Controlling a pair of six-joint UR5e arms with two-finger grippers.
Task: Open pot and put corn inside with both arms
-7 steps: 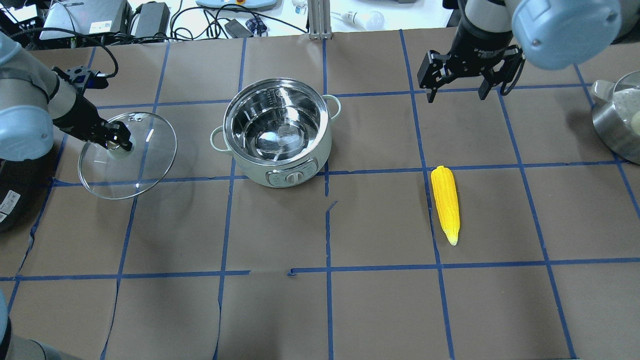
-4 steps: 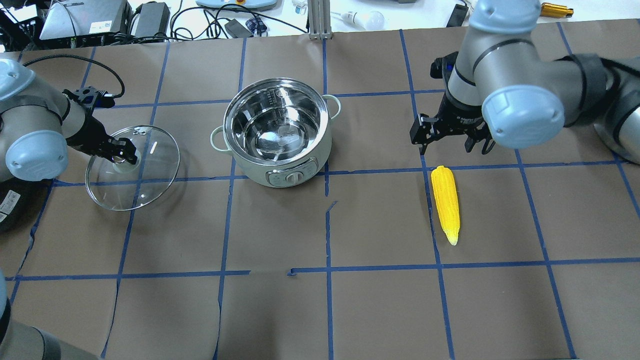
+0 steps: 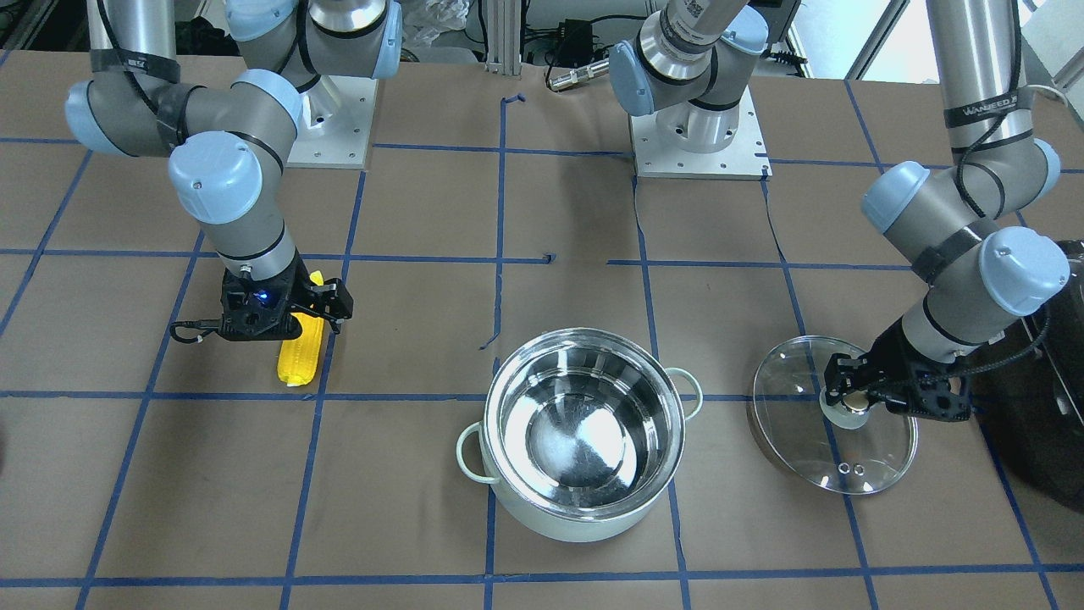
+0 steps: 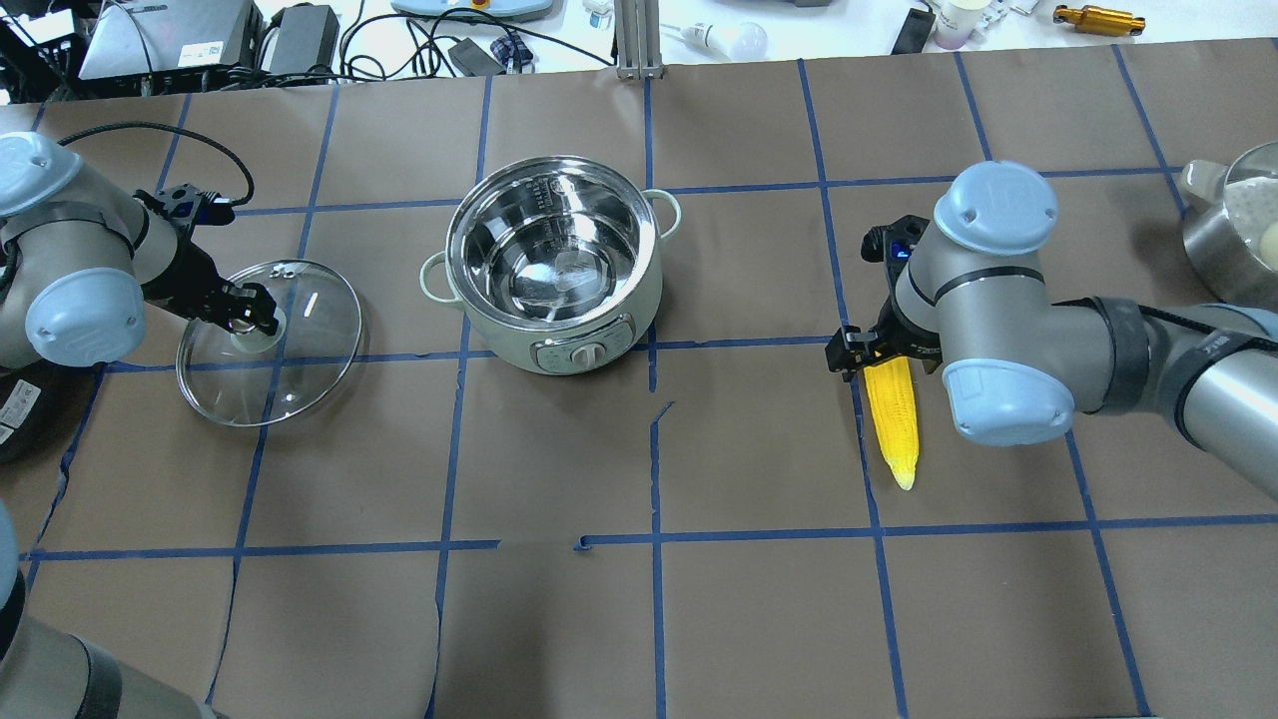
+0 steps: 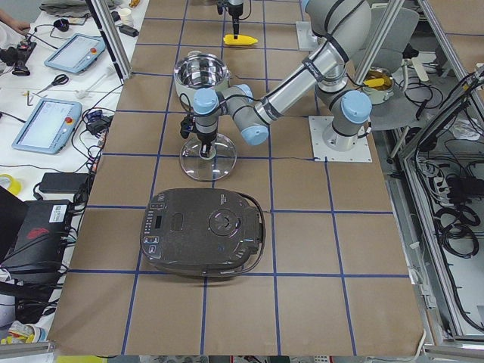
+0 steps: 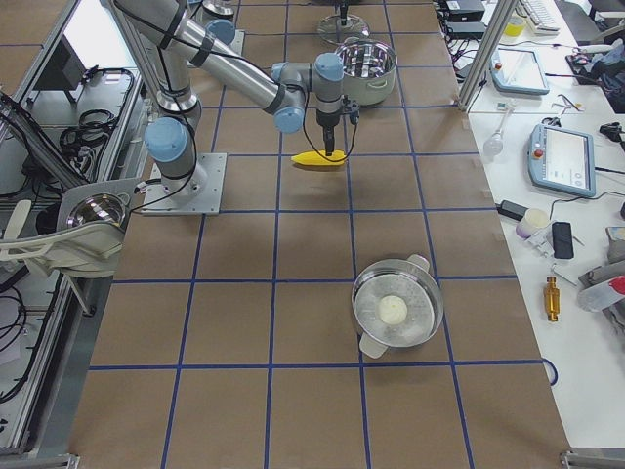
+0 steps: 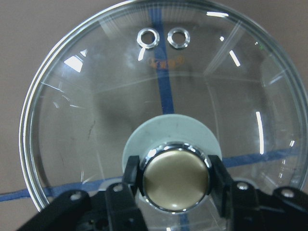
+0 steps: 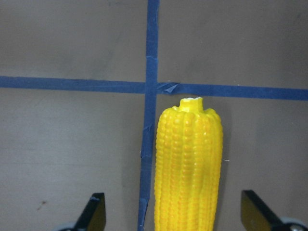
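Note:
The mint-green pot (image 4: 519, 340) stands open and empty at mid-table, also in the front view (image 3: 584, 521). My left gripper (image 4: 250, 315) is shut on the brass knob (image 7: 175, 180) of the glass lid (image 4: 300, 374). It holds the lid slightly tilted, low at the table left of the pot; I cannot tell whether it touches. The yellow corn (image 4: 892, 414) lies on the table right of the pot. My right gripper (image 4: 884, 355) is open. Its fingers are still above the corn's thick end (image 8: 187, 163) without touching it.
A bulky black appliance (image 5: 204, 231) sits at the table's left end beyond the lid. A steel pan holding a white ball (image 6: 395, 311) sits at the right end. Cables and tablets line the far edge.
My right arm has swung from the back of the table down over the corn's thick end, still open. My left gripper has carried the lid a little lower and toward the front.

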